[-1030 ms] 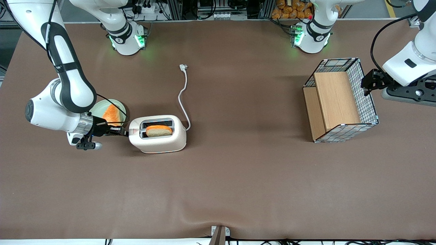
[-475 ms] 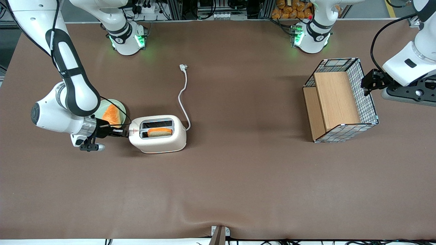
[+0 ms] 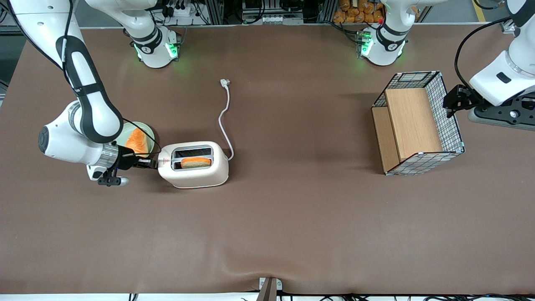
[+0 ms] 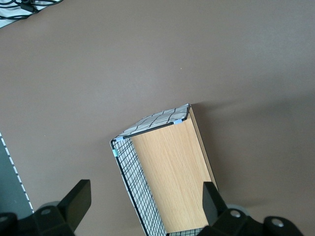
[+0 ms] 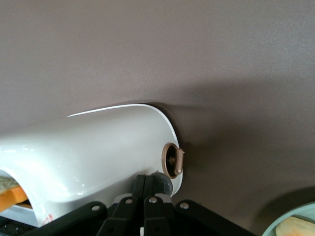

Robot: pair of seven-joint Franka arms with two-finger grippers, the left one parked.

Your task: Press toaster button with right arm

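Note:
The cream-white toaster [image 3: 196, 172] stands on the brown table with a bread slice [image 3: 195, 162] sunk low in its slot. The right arm [image 3: 85, 104] reaches down toward its narrow end face. My gripper [image 3: 153, 164] is shut, its fingertips together against that end face. In the right wrist view the gripper [image 5: 146, 183] rests on the toaster button [image 5: 164, 184], a small grey knob low on the toaster [image 5: 98, 152]. A brown round dial [image 5: 173, 160] sits just above the knob. In the front view the button is hidden by the gripper.
A pale green plate [image 3: 121, 133] with an orange-crusted bread slice [image 3: 137, 141] lies beside the gripper, partly under the wrist. The toaster's white cord [image 3: 225, 121] runs farther from the front camera. A wire basket with wooden boards [image 3: 418, 123] stands toward the parked arm's end.
The bread slice has sunk deeper into the slot and the right arm's wrist has moved down a little. Over the last half second nothing visibly moved.

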